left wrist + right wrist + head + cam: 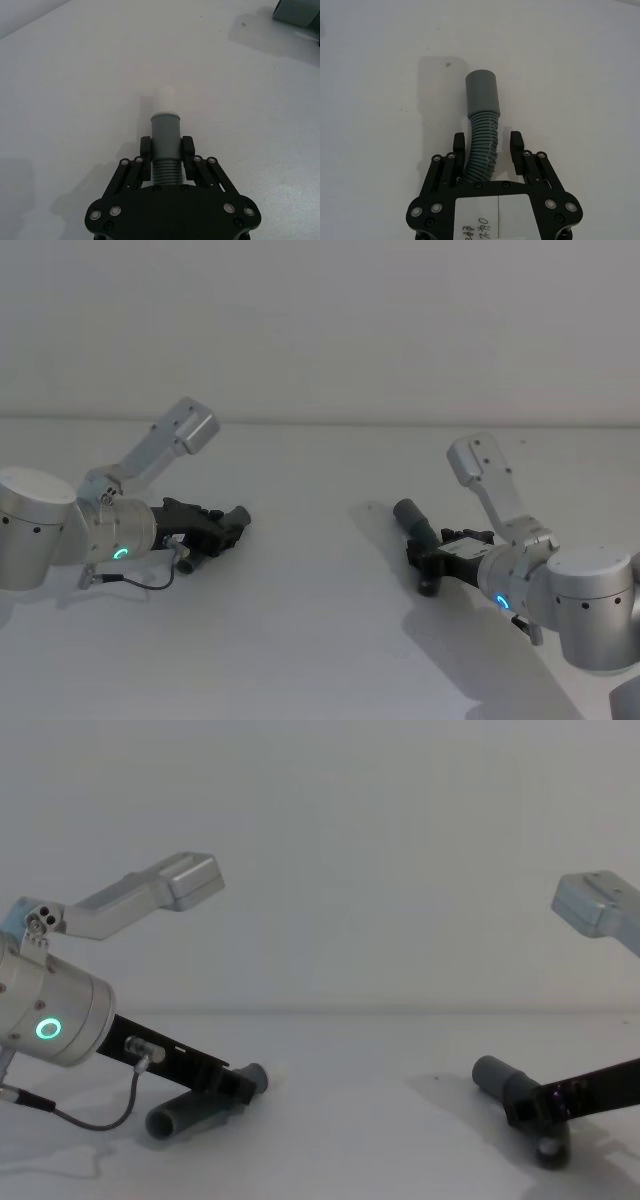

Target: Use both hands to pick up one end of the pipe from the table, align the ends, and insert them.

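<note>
Your left gripper (166,146) clamps white-tipped piece (165,172) at its stiff-looking collar (165,131). Right gripper (488,140) jaws gape around ribs (482,145) of sleeve piece (481,95), probably bendy; take the collar.

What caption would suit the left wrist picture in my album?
Left claw clamped on a grey pipe piece, its white tip pointing out over the white table.

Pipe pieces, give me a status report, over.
Left gripper shut on white-tipped piece. Right gripper open, straddling ribbed bend of sleeve piece. Pieces apart on table, ends not yet aligned.
</note>
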